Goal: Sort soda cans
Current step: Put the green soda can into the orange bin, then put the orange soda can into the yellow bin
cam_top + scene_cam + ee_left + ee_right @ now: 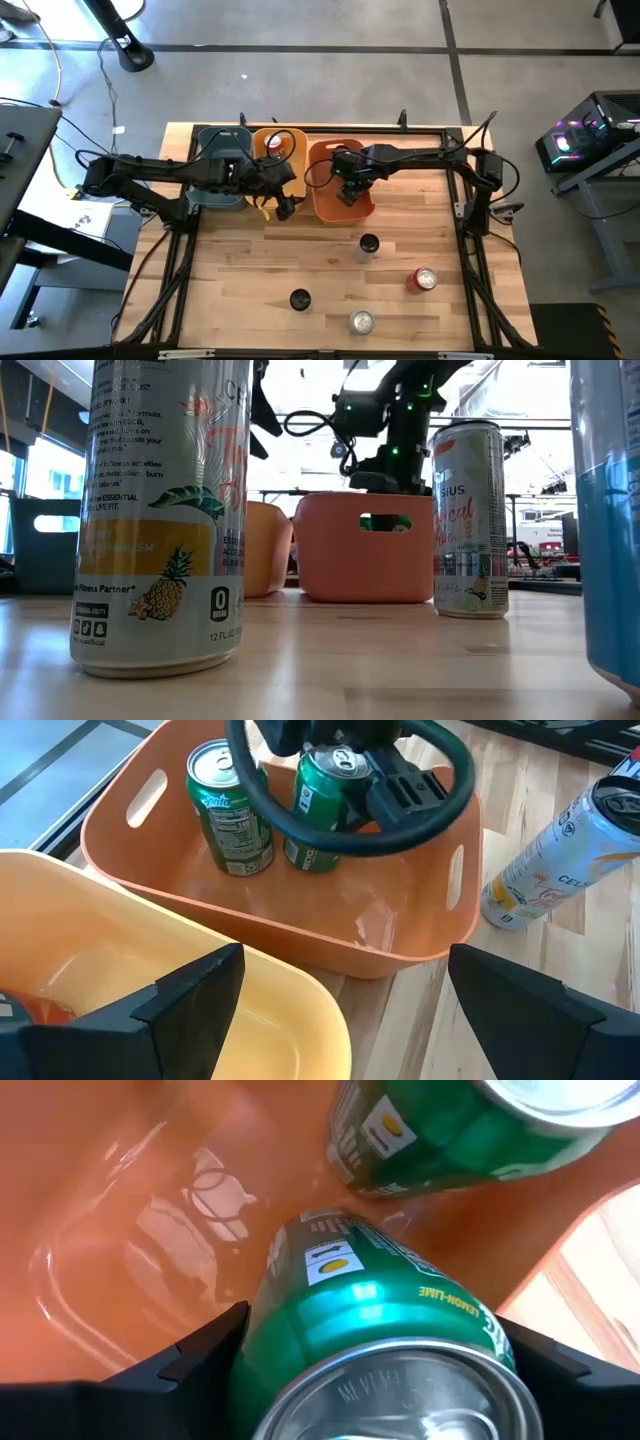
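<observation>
Two green cans are inside the orange bin (322, 205). One green can (232, 815) stands on the bin floor. The other green can (370, 1290) sits between the fingers of my right gripper (370, 1330), which reaches down into that bin (348, 192). My left gripper (345, 960) hangs open over the yellow bin's near rim (283, 205) and holds nothing. A red can (275, 145) lies in the yellow bin (262, 135). On the table stand a silver can (369, 244), a red can (424, 280), a silver can with a black top (299, 299) and another silver can (361, 322). My right gripper pinches the green can by its side wall just below the top rim (270, 1340), one finger (200, 1355) on each side. The fingers come from above, pointing down along the can. The can tilts slightly inside the orange bin; whether its base touches the bin floor I cannot tell.
The teal bin (220, 175), yellow bin and orange bin stand side by side at the far edge. A black cable loop (350, 835) of the right arm hangs over the orange bin. Bare wood (230, 270) lies on the table's near left.
</observation>
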